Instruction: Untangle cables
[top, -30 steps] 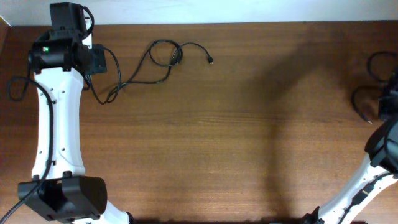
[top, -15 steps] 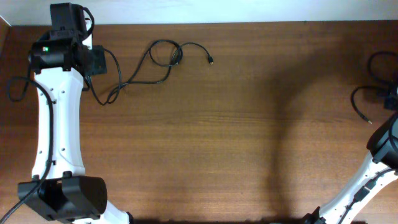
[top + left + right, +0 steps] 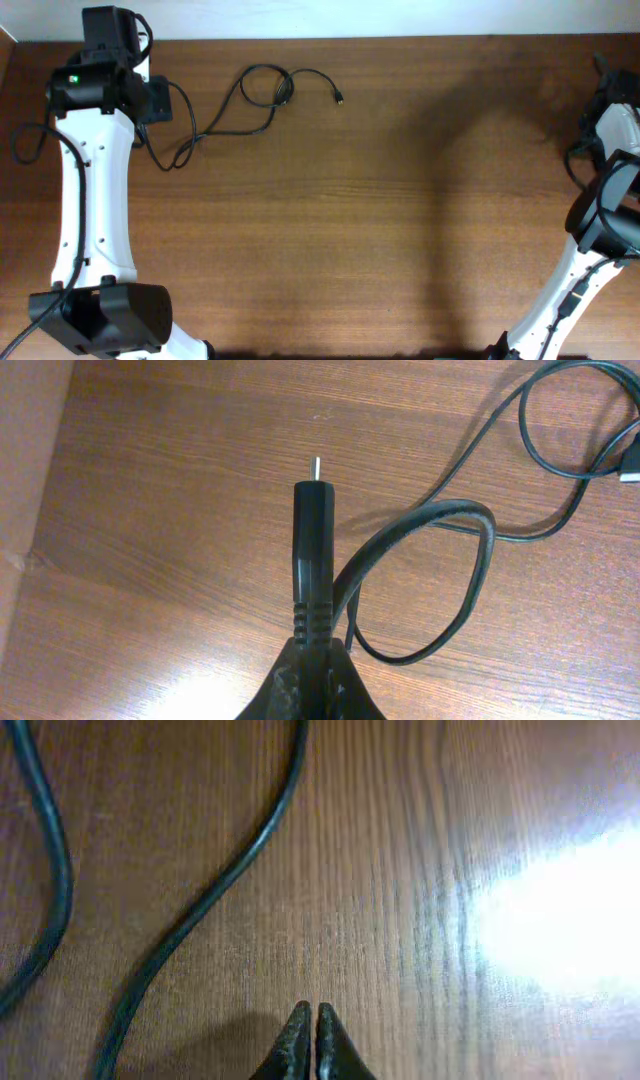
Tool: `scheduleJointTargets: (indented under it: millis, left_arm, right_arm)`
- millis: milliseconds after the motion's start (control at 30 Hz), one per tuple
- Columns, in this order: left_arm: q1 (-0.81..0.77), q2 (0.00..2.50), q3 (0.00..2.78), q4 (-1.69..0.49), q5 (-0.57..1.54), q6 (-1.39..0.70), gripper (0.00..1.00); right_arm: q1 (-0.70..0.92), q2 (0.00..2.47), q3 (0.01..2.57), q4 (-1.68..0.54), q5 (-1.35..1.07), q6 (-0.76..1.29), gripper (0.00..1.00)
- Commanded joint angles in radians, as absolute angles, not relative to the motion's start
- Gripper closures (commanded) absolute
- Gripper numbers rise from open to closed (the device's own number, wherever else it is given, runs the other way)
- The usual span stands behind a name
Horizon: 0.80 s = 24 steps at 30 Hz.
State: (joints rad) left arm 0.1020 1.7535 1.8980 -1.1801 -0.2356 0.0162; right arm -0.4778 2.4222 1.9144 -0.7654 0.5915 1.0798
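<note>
No text, label, brand, number or sign can be read in any view. The cables (image 3: 310, 70) show no legible print. A small green light (image 3: 72, 79) on the left arm (image 3: 95, 200) carries no lettering.

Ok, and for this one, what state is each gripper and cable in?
left gripper: shut on a plug of the left cable.
right gripper: shut, holding nothing.
left cable: one end clamped, the rest lying looped on the table.
right cable: lying loose on the table, not gripped.
</note>
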Motion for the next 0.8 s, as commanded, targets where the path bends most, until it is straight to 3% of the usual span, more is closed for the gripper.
scheduleJointTargets:
  millis: [0, 533, 767]
  left_arm:
    - [0.1, 1.735, 1.912, -1.183, -0.224, 0.031, 1.0]
    - [0.1, 1.735, 1.912, -1.184, -0.224, 0.031, 1.0]
    - [0.1, 1.735, 1.912, -1.184, -0.225, 0.031, 1.0]
  right_arm:
    - [-0.521, 2.39, 1.915, -0.704, 0.479, 1.168, 0.96]
    - [-0.532, 2.528, 1.914, -0.575, 0.472, 1.123, 0.96]
    - [-0.494, 2.542, 1.914, -0.219, 0.339, 1.024, 0.96]
